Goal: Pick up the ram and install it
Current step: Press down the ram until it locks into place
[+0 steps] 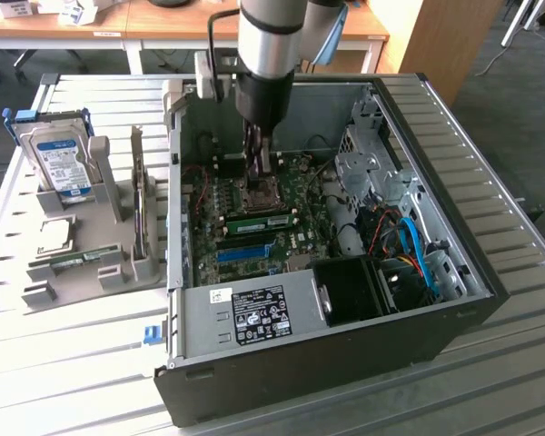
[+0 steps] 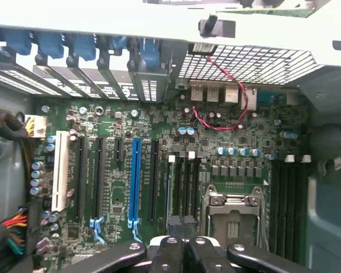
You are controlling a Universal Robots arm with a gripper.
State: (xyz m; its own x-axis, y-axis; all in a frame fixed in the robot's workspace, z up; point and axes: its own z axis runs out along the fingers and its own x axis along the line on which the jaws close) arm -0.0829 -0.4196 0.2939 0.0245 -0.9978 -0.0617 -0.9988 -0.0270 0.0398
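Green and thin, the ram (image 1: 257, 221) lies in a motherboard (image 2: 159, 170) slot inside the open case (image 1: 454, 263), so your install looks largely done, with your claw (image 1: 259, 163) pressed together just above the board, gripping nothing.

Matt green motherboard (image 2: 227, 136); glossy blue plastic slot strip (image 2: 135, 179); bare grey sheet-metal case (image 1: 282, 313); ribbed metal table (image 1: 490, 163) at three o'clock.
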